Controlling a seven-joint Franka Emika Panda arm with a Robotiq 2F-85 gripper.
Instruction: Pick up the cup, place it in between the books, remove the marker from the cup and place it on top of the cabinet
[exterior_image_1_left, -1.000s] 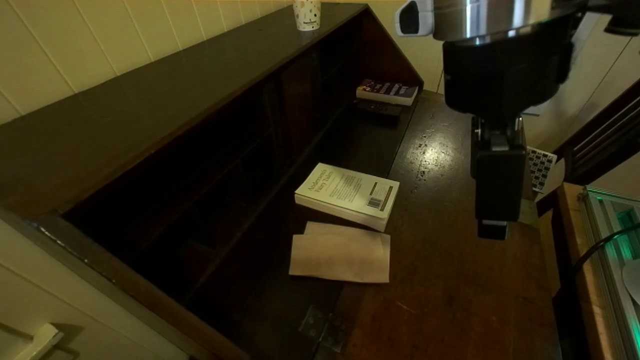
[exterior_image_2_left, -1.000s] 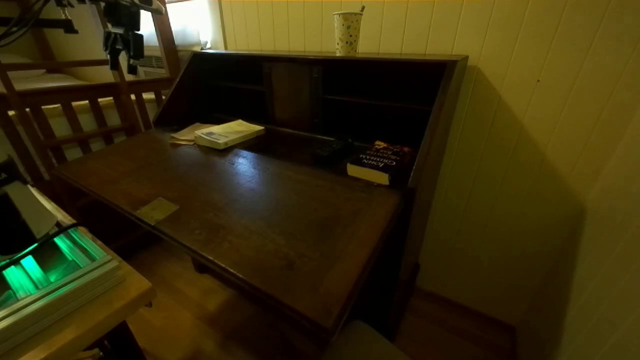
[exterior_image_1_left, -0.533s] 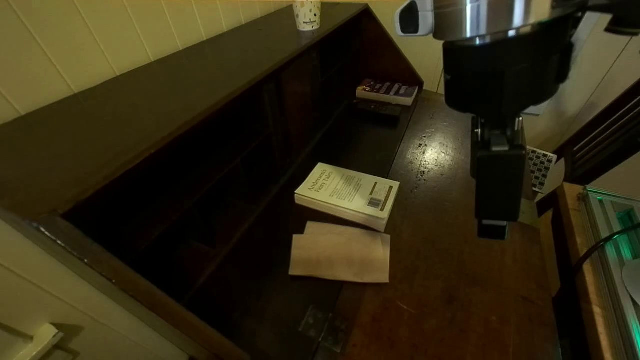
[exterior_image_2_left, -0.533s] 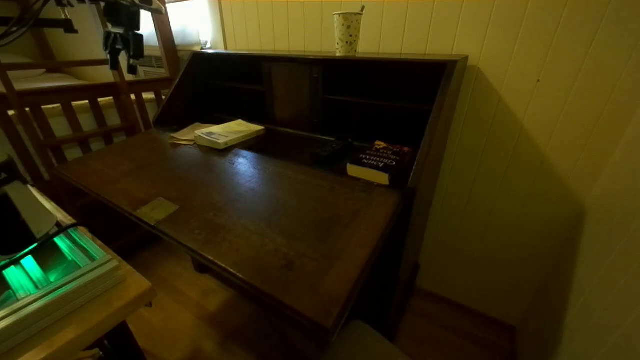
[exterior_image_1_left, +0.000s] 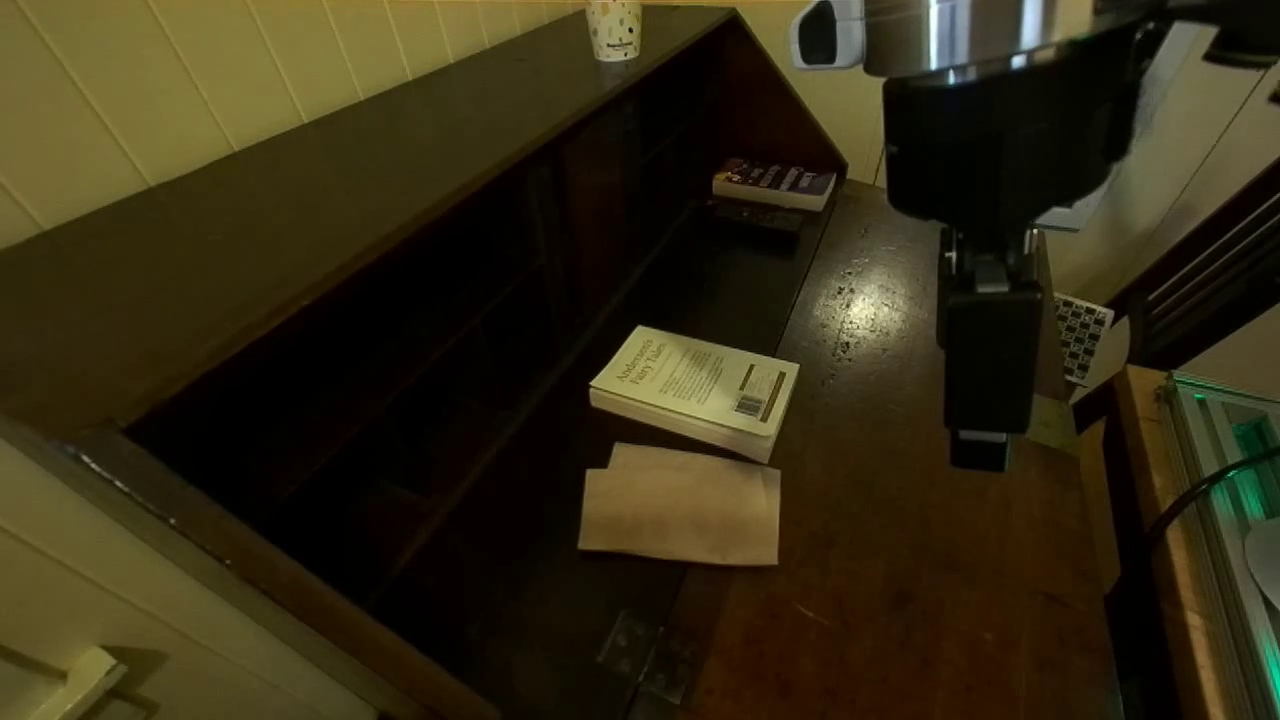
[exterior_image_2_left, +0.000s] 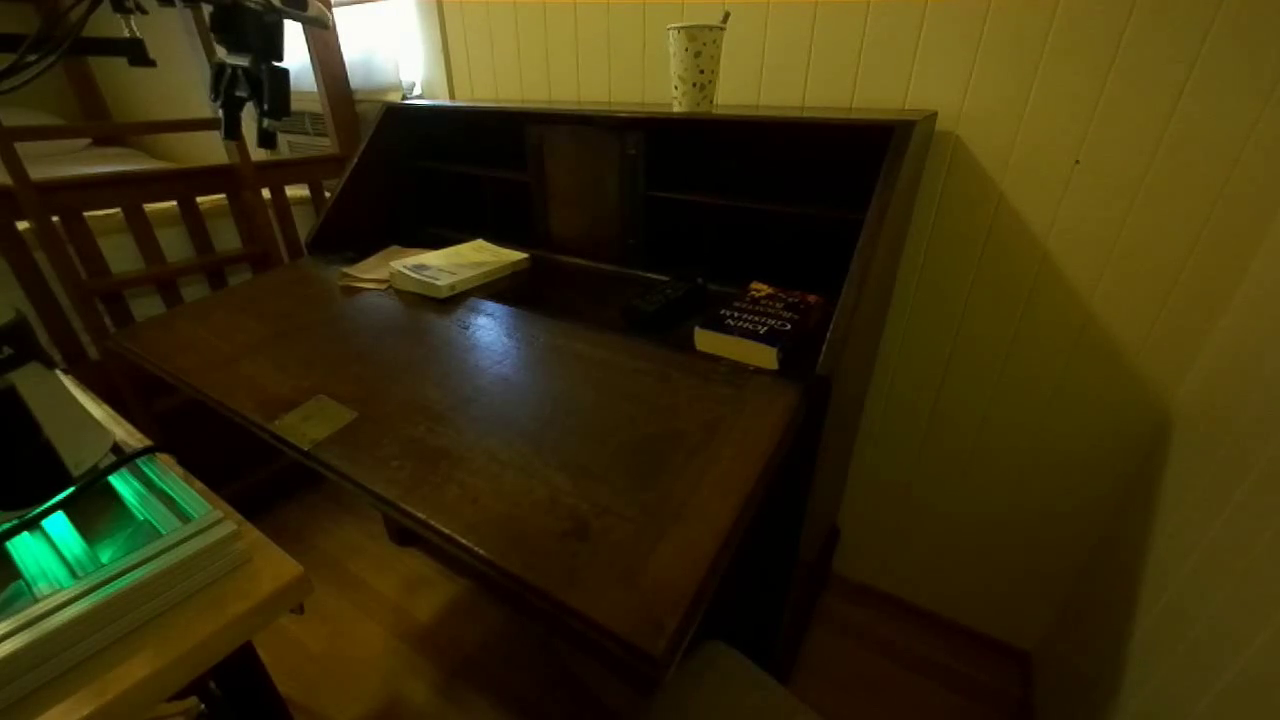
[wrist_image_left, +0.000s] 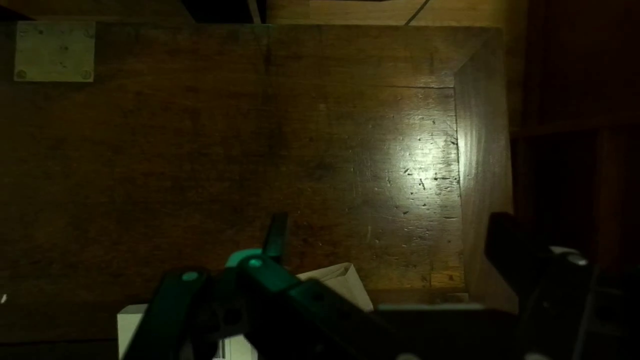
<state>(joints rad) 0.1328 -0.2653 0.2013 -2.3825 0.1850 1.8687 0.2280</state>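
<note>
The white cup (exterior_image_1_left: 614, 30) with coloured specks stands upright on the flat top of the dark brown cabinet (exterior_image_1_left: 350, 170); it also shows in an exterior view (exterior_image_2_left: 695, 68). The dark marker (exterior_image_2_left: 724, 17) sticks up slightly above the cup's rim; the rest is hidden inside. The thick white book (exterior_image_1_left: 695, 385) lies beside the flat tan one (exterior_image_1_left: 680, 510). A dark purple book (exterior_image_2_left: 765, 325) with pale page edges lies at the cabinet's opposite end. My gripper (wrist_image_left: 387, 235) is open and empty above the desk surface; it shows in both exterior views (exterior_image_1_left: 980, 455) (exterior_image_2_left: 250, 125), far from the cup.
A black object (exterior_image_2_left: 665, 300), perhaps a remote, lies beside the purple book. The cabinet's sloped end (exterior_image_1_left: 775, 100) and dark shelf compartments (exterior_image_2_left: 765, 160) rise behind the fold-down desk surface (exterior_image_2_left: 500, 420). The panelled wall (exterior_image_2_left: 800, 60) stands close behind the cup.
My gripper has shifted very slightly, up and left in an exterior view and slightly right in another. It stays open. The cup, marker and books have not moved.
</note>
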